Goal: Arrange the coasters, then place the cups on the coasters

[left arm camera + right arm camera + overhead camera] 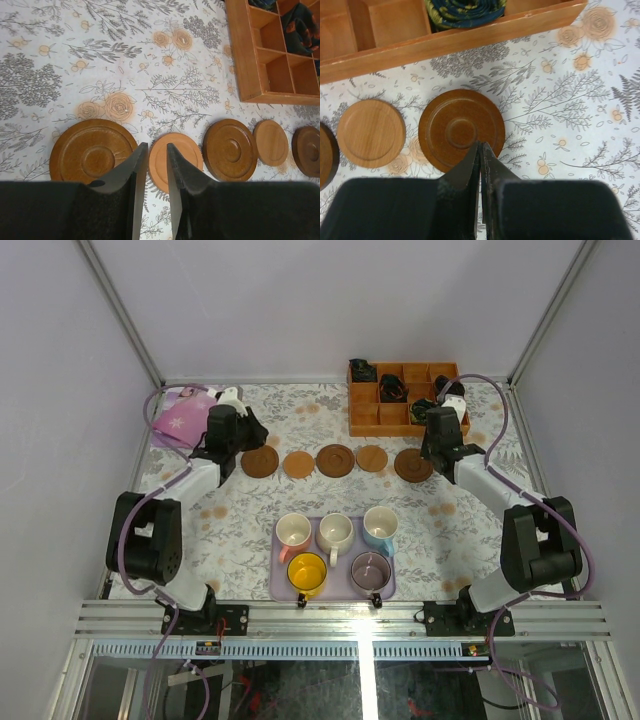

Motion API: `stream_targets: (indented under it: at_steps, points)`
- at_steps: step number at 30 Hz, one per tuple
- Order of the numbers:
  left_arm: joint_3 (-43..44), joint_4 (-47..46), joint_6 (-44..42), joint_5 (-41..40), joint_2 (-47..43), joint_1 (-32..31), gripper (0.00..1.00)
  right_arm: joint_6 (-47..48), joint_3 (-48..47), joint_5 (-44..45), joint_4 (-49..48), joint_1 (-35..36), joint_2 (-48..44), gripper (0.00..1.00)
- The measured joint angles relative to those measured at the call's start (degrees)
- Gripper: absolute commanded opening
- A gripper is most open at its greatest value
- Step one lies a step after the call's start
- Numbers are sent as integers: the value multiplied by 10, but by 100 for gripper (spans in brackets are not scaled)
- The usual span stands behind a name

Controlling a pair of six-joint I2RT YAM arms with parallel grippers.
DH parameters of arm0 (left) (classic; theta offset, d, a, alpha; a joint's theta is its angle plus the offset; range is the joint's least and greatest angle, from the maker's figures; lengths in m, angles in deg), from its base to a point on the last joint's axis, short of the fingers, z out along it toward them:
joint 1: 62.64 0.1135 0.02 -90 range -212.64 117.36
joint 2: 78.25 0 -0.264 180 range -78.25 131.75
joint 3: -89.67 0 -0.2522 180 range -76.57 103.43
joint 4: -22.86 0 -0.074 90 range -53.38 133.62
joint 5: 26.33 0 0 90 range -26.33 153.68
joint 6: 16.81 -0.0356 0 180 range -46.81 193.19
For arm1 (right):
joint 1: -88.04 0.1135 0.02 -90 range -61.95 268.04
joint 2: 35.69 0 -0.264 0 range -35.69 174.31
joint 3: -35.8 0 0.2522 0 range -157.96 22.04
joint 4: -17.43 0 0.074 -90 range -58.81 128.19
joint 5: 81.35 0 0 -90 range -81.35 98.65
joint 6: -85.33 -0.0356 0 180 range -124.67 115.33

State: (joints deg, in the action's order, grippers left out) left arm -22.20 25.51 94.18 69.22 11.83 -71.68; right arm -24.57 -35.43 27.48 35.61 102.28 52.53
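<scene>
While five brown coasters (335, 460) lie rowed, left gripper (156, 148) gapes; right gripper (480, 145) is closed.

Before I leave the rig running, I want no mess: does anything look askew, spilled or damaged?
Nothing stands out. The five coasters lie flat in a row, the five cups stand upright on the lavender tray, and no spill or breakage shows.
</scene>
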Motion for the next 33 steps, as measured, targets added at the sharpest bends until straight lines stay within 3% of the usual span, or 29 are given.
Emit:
stream_targets:
  at_steps: [6,11,19,33]
  points:
    - [7,-18,-9,27,56,-11,18,0,-7,32,-3,-2,2,1]
    - [45,24,-14,61,112,-32,12,-7,-53,23,37,-7,12,2]
    - [108,78,-14,121,113,-59,9,-27,-121,-28,101,-12,20,2]
    - [123,123,-29,162,135,-60,8,-56,-124,-136,137,-19,77,0]
